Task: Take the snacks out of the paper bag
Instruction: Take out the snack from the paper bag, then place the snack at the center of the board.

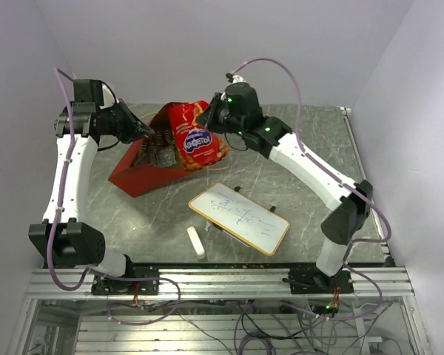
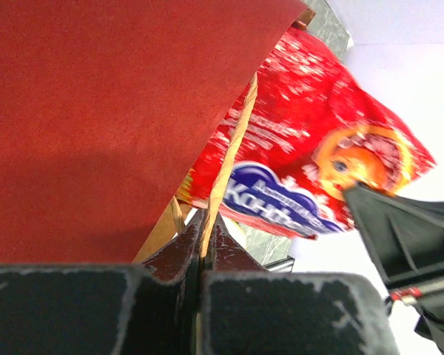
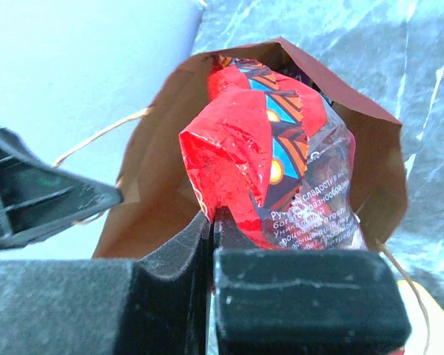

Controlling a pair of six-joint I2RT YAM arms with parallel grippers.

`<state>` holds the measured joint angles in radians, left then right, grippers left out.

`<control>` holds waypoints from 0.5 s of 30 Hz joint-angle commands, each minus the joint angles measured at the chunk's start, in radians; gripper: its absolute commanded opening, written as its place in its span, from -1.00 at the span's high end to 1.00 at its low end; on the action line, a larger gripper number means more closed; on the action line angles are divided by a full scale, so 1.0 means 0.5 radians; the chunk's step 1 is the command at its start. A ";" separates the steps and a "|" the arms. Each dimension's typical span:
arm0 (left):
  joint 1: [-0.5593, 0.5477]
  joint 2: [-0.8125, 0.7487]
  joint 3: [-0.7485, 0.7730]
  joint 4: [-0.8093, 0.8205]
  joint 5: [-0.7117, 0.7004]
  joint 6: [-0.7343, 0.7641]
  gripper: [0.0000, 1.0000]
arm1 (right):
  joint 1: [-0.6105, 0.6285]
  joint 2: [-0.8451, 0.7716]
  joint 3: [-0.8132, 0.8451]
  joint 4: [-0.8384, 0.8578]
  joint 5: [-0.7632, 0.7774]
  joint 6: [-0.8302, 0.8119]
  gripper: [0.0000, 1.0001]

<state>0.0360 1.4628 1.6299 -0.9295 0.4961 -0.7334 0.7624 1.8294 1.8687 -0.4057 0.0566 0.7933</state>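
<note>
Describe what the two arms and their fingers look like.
Both the left arm and the right arm have white tubular links joined by black housings. A lilac cable loops along each. Small green lights glow near the right arm's wrist. The left fingers and right fingers are blocky and matte black, with scuffed, pale-flecked edges.

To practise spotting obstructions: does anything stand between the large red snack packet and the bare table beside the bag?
The bag's wall does. The right gripper is shut on the snack packet, already partly out of the paper bag, whose handle the left gripper pinches. The whiteboard lies nearer the arms.
</note>
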 commanded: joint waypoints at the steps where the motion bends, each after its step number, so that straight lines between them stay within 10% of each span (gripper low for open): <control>1: 0.028 0.026 0.094 -0.044 0.042 0.031 0.86 | -0.023 -0.269 0.002 0.292 -0.012 -0.252 1.00; 15: 0.035 0.057 0.116 -0.044 0.021 0.055 0.86 | -0.364 -0.521 -0.013 0.104 0.178 -0.581 1.00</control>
<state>0.0452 1.4811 1.6485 -0.9363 0.4965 -0.7223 0.6704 1.6505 1.8545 -0.4591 0.1055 0.5377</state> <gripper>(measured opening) 0.076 0.006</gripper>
